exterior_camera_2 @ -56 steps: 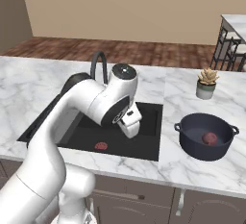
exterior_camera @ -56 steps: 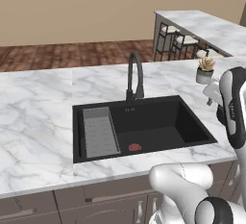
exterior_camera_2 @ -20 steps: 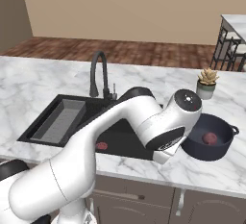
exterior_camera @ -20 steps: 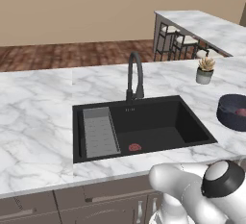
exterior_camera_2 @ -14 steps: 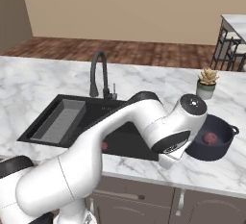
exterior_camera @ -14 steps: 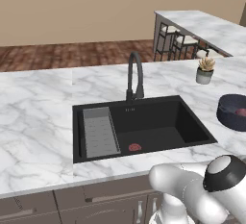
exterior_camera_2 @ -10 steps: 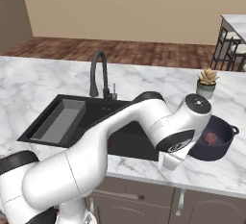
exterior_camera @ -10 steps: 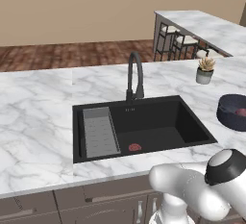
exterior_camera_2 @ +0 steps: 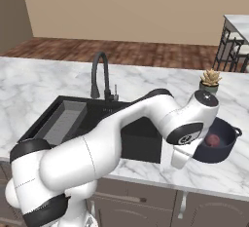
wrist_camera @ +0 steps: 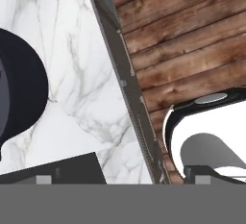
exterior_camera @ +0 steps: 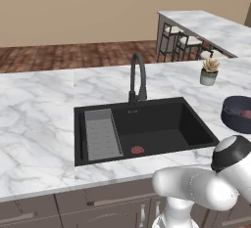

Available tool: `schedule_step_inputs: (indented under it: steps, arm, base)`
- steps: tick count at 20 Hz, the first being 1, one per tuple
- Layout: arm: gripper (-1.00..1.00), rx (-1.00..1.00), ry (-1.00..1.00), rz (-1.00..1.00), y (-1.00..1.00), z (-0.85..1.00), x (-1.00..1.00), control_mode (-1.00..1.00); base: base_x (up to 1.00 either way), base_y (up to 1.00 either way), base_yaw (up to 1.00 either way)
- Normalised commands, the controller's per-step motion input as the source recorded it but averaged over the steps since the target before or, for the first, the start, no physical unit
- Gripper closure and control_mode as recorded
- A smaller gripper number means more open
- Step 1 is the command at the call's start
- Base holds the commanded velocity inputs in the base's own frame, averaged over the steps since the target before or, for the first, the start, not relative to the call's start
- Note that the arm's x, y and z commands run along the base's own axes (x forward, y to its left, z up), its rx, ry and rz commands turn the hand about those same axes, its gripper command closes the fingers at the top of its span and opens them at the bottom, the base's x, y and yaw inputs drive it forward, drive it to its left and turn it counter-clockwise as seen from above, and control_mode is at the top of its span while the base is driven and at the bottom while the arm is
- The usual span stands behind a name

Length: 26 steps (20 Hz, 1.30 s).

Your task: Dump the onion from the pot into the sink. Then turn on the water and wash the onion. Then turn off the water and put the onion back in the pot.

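Dark finger tips (wrist_camera: 72, 170) sit at the bottom corners of the hand view, spread wide with nothing between them. Above them there is white marble counter (wrist_camera: 81, 50), its grey front edge slanting across the frame, and brown wood floor (wrist_camera: 192, 31) in the upper right. At the left edge bulges the dark wall of the pot (wrist_camera: 19, 88).

In the right base view, the gripper (exterior_camera_2: 179, 160) hangs low at the counter's front edge at lower right, just beside the pot (exterior_camera_2: 221, 148) and apart from it. From this side I can't make out the fingers themselves. The onion (exterior_camera_2: 212, 140) lies inside the pot — reddish against the dark bottom.

The pot (exterior_camera: 238, 114) stands on the marble at the right edge of the left base view, to the right of the sink (exterior_camera: 162, 124). In the black basin are the grey tray (exterior_camera: 102, 134) on the left and the red drain (exterior_camera: 138, 149) beside it. The faucet (exterior_camera: 138, 75) arches over the back rim. A small potted plant (exterior_camera: 209, 71) stands at upper right, behind the pot.
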Motion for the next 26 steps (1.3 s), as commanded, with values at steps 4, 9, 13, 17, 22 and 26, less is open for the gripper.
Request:
schedule_step_inputs:
  steps: [4,9,13,17,22,26]
  arm:
    - [-1.00,0.00,0.00,0.00,0.00,-0.31,0.22,-1.00]
    - [-1.00,0.00,0.00,0.00,-0.02,-0.25,0.31,-1.00]
    - [-1.00,0.00,0.00,0.00,-0.14,-0.07,0.26,-1.00]
    - [-1.00,0.00,-0.01,0.00,-0.18,0.00,0.22,-1.00]
    - [-1.00,0.00,-0.01,0.00,-0.21,-0.01,0.16,-1.00]
    - [-1.00,0.00,0.00,0.00,-0.15,-0.15,0.24,-1.00]
  base:
    - [0.00,0.00,0.00]
    - [0.00,0.00,0.00]
    - [0.00,0.00,0.00]
    - [0.00,0.00,0.00]
    - [0.00,0.00,0.00]
    - [0.00,0.00,0.00]
